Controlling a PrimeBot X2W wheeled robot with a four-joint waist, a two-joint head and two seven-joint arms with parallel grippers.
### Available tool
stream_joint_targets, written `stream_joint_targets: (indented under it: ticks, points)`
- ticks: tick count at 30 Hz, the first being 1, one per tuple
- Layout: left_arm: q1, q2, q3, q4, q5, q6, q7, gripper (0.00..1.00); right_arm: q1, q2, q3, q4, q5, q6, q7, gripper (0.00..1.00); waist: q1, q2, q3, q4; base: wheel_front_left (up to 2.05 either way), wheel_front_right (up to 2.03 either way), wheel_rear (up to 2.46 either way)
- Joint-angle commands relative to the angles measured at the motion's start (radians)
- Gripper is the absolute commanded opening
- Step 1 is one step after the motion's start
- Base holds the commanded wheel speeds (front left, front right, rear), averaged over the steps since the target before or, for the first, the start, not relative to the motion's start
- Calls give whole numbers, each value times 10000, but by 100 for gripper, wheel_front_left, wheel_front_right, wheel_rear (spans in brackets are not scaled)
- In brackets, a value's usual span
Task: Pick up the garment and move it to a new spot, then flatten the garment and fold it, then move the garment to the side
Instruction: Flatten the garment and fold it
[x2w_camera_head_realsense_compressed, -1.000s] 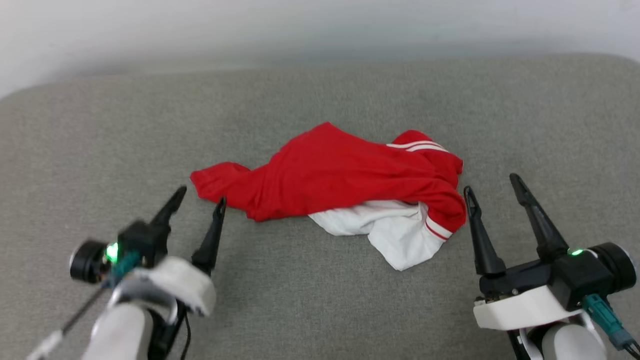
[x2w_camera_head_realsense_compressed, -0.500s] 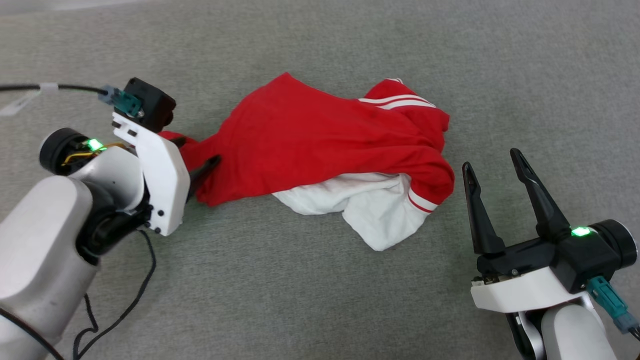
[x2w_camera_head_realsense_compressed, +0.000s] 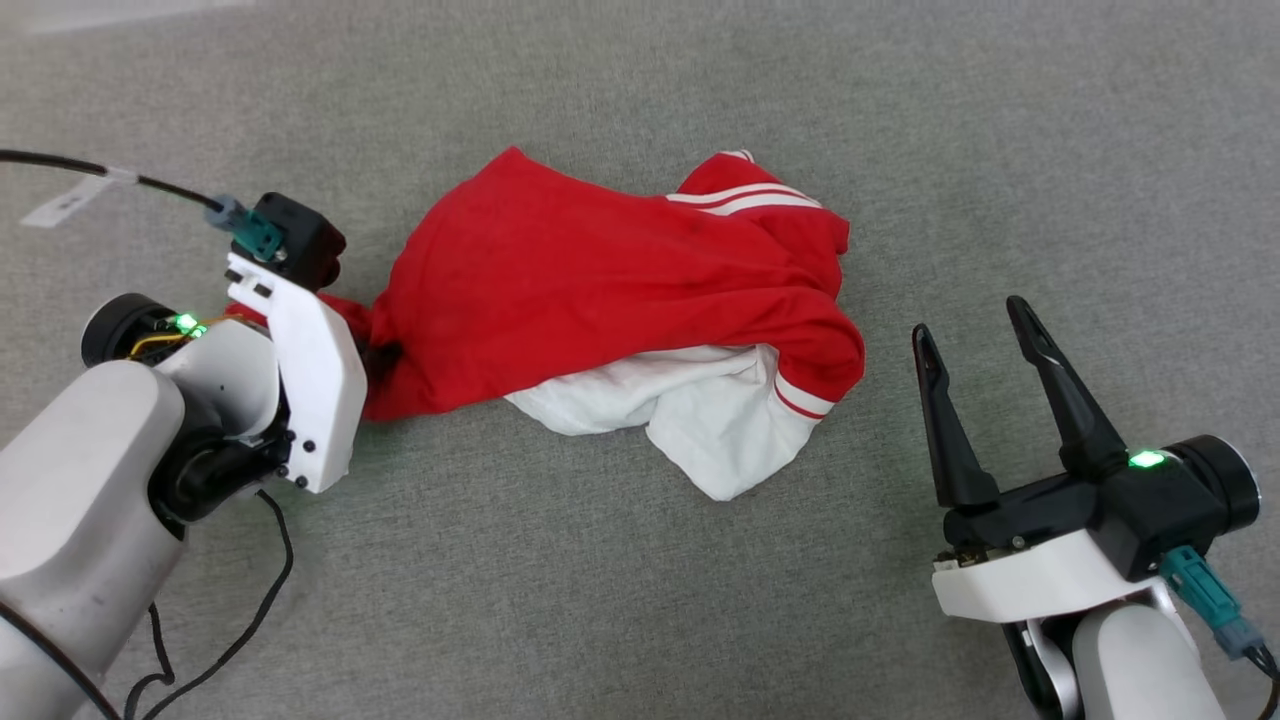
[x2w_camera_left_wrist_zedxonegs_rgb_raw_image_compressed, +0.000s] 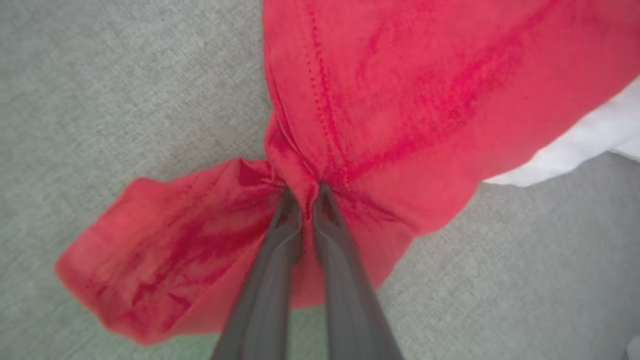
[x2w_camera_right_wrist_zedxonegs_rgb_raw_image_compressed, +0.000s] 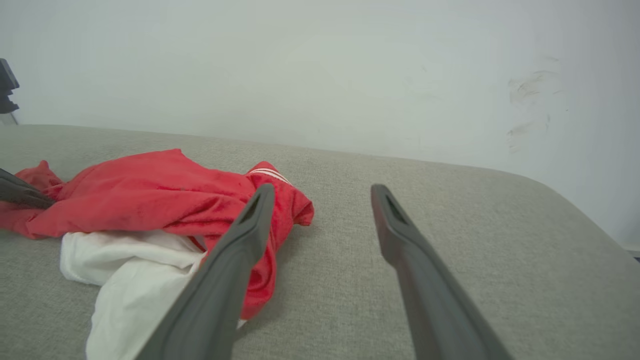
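The left gripper (x2w_camera_left_wrist_zedxonegs_rgb_raw_image_compressed: 306, 192) is clamped on a bunched fold of the crumpled red fabric jersey (x2w_camera_head_realsense_compressed: 600, 290) with white sleeves and striped trim. Its two dark fingers are pressed together, with red cloth pinched between the tips. In the head view this grip is placed at the jersey's 9 o'clock edge. The right gripper (x2w_camera_head_realsense_compressed: 968, 322) is held with fingers spread and nothing between them, near the jersey's 4 o'clock side but apart from it. The jersey is heaped mid-way across the grey woven upholstered surface (x2w_camera_head_realsense_compressed: 600, 600), white sleeve cloth spilled toward 5 o'clock. A pale wall (x2w_camera_right_wrist_zedxonegs_rgb_raw_image_compressed: 320, 75) is seen beyond.
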Motion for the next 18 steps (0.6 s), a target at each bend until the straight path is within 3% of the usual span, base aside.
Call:
stream_joint_targets:
  ticks: [1, 10, 18]
  points:
    - [121, -49, 62, 140, 36, -4, -445, 0, -36, 14, 45, 22, -57, -6, -20, 100, -1, -1, -180, 8, 0, 0, 0]
    - [-174, 248, 940, -860, 527, 67, -3218, 0, 232, 15, -79, 114, -75, -6, -20, 100, -1, -1, -1020, 108, 0, 0, 0]
    - [-1709, 15, 1455, -2396, 1392, 682, -3695, 0, 38, 12, 44, -29, 119, -6, -20, 100, -1, -1, -689, -266, 0, 0, 0]
